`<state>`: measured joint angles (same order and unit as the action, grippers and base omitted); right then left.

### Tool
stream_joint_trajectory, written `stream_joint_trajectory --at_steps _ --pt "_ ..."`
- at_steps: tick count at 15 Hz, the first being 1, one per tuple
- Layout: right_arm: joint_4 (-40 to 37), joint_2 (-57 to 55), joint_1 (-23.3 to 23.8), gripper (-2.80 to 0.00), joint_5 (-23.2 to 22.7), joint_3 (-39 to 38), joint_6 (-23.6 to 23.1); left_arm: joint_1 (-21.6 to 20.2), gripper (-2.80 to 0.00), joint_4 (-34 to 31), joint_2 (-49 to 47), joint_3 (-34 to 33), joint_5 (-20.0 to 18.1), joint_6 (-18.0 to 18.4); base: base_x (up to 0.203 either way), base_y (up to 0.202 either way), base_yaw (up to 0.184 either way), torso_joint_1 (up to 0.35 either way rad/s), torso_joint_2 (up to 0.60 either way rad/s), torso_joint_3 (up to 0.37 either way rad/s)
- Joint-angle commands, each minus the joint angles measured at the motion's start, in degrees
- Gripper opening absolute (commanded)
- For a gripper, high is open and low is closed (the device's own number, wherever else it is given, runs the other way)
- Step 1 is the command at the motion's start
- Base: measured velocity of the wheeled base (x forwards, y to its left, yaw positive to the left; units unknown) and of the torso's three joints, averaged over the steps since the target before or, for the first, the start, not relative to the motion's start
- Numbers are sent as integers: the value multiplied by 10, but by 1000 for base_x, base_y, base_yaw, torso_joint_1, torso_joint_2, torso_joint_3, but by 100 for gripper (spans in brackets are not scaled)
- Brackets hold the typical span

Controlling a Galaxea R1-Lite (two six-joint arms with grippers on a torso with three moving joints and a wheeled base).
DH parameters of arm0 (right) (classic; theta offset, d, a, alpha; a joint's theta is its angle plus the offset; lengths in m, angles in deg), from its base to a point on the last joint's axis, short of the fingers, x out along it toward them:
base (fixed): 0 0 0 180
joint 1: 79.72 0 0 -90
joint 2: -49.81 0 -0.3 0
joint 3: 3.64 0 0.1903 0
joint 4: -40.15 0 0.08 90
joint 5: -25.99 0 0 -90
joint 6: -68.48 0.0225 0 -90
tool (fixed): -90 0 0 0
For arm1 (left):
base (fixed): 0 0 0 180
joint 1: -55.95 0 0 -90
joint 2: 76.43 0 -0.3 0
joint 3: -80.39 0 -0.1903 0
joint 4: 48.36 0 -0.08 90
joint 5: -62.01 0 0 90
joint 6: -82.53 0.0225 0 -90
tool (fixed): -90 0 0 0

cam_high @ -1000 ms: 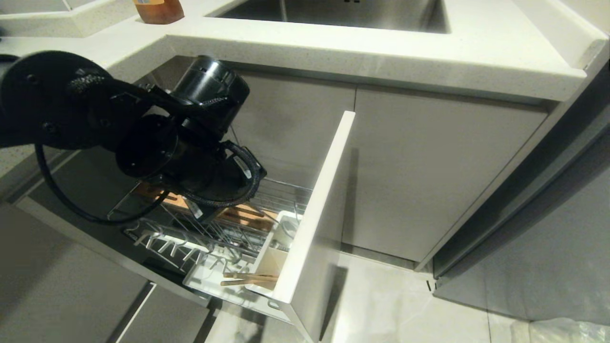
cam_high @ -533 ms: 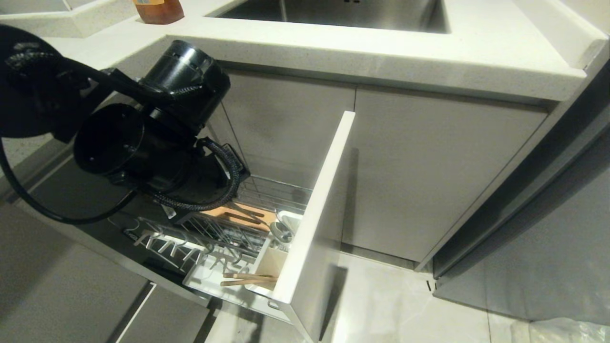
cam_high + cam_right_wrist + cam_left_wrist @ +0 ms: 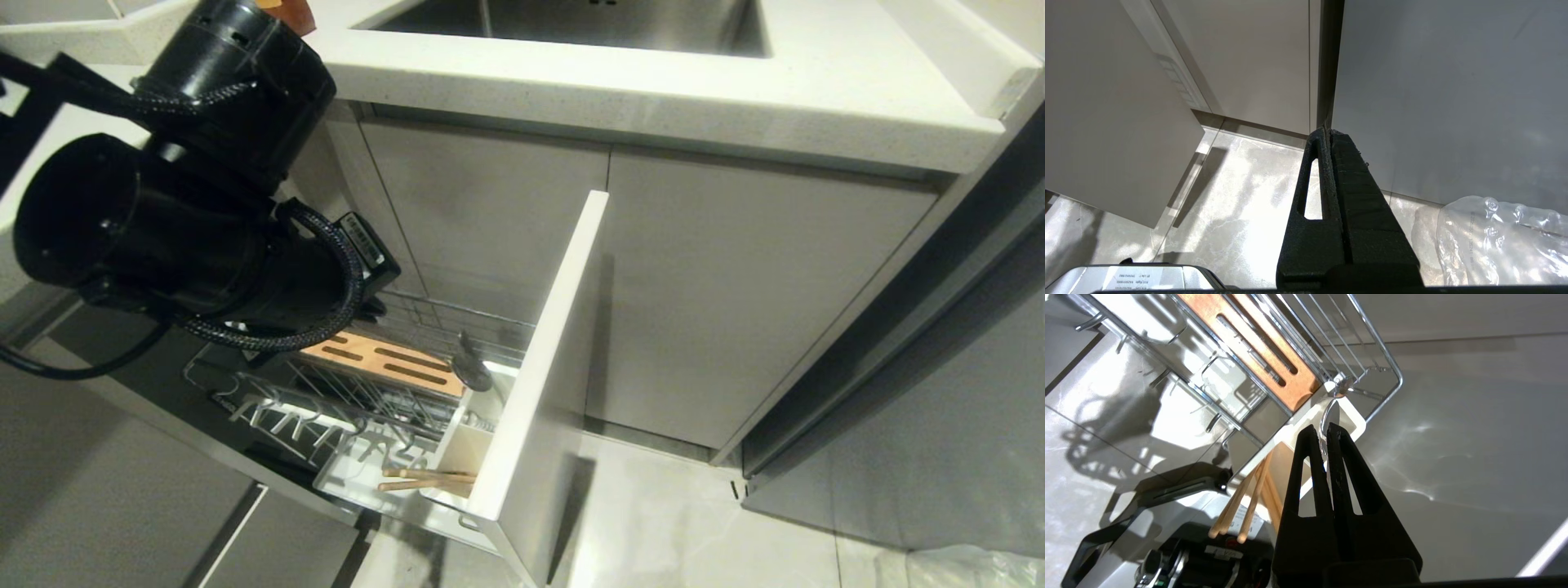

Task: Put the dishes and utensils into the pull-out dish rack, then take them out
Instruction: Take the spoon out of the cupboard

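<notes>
My left gripper (image 3: 1323, 430) is clenched on the spoon (image 3: 1327, 416), whose handle runs up between my fingertips; its bowl (image 3: 472, 369) hangs just above the white cup (image 3: 490, 400) at the rack's front corner. From the head view the rack (image 3: 359, 392) sits pulled out at about 7 o'clock of the scene, my left arm over it at 9 o'clock. The wood strip (image 3: 382, 363) lies at 9 o'clock of the spoon. The chopsticks (image 3: 424, 478) rest in the next cup, at 6 o'clock of the spoon, against the front panel (image 3: 547, 384). My right gripper (image 3: 1327, 134) is parked, fingers pressed together, pointing mostly level toward the gap between the cabinet and the grey panel.
</notes>
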<state>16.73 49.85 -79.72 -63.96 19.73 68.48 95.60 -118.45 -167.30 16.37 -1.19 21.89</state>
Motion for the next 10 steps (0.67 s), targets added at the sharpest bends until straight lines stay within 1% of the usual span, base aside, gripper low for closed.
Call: stream_joint_trajectory --at_steps 1,4,10 --pt "0 0 0 -280 0 0 0 10 -280 -7 15 5 2 -4 0 0 0 0 0 0" --pt "0 0 0 -280 0 0 0 17 -280 -7 45 11 2 -3 0 0 0 0 0 0" --pt "0 0 0 -280 0 0 0 22 -280 -6 134 44 0 42 0 0 0 0 0 0"
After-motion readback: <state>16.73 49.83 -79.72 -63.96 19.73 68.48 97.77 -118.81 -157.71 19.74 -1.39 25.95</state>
